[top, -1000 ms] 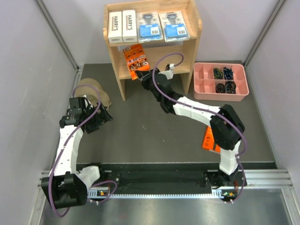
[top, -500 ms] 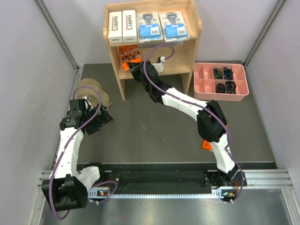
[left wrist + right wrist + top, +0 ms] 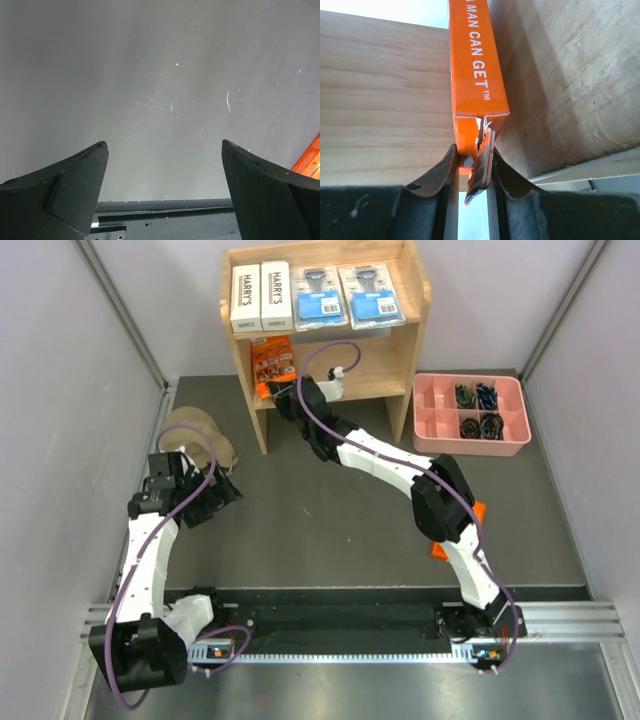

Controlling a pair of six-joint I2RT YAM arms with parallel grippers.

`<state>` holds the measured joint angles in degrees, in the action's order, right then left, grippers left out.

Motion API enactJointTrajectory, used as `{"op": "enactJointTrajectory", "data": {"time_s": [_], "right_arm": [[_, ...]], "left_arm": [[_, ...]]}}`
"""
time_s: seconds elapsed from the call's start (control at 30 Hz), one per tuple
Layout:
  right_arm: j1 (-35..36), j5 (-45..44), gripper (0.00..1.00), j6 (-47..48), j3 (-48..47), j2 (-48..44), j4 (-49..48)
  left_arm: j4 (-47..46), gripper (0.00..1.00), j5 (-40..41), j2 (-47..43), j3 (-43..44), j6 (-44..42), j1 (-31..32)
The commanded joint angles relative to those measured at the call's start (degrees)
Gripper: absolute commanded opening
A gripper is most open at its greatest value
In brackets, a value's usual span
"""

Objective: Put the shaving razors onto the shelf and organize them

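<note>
The light-wood shelf stands at the back. Its top tier holds two white HARRY'S boxes and two clear blister packs with blue labels. My right gripper is shut on an orange razor pack and holds it at the left end of the lower tier; in the right wrist view the pack stands edge-on between the wooden surfaces, its bottom flap pinched between my fingers. A second orange pack lies on the table, mostly hidden under the right arm. My left gripper is open and empty, low over the table at the left.
A pink compartmented tray with small dark items sits right of the shelf. A tan round object lies behind the left gripper. Grey walls close in both sides. An orange corner shows at the right edge of the left wrist view.
My right arm has reached further back and left, carrying the orange pack from in front of the shelf into the left end of its lower tier. The left arm has not moved.
</note>
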<state>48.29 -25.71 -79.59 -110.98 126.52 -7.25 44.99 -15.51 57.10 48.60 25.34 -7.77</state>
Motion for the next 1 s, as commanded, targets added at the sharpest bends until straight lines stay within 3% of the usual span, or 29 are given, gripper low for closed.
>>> {"op": "enactJointTrajectory", "data": {"time_s": [0.0, 0.03, 0.33, 0.63, 0.97], "right_arm": [[1.5, 5.0, 0.11, 2.2, 1.1, -1.5, -4.4], [1.5, 5.6, 0.12, 2.4, 1.3, -1.6, -4.5], [1.5, 11.5, 0.5, 5.1, 8.5, -4.3, -8.0], [0.0, 18.5, 0.71, 4.5, 12.4, -6.4, -7.0], [-1.0, 18.7, 0.93, 5.8, 20.8, -12.4, -9.8]], "left_arm": [[-2.3, 0.99, -0.5, -1.6, -0.7, -0.2, 0.1], [-2.3, 0.99, -0.5, -1.7, -1.0, -0.3, 0.1], [-2.5, 0.99, -0.2, -2.3, -1.6, -0.3, 0.2], [-2.2, 0.99, 0.1, -2.8, -1.8, -0.3, 0.2], [-2.4, 0.99, 0.0, -2.8, -2.0, -0.2, 0.2]]}}
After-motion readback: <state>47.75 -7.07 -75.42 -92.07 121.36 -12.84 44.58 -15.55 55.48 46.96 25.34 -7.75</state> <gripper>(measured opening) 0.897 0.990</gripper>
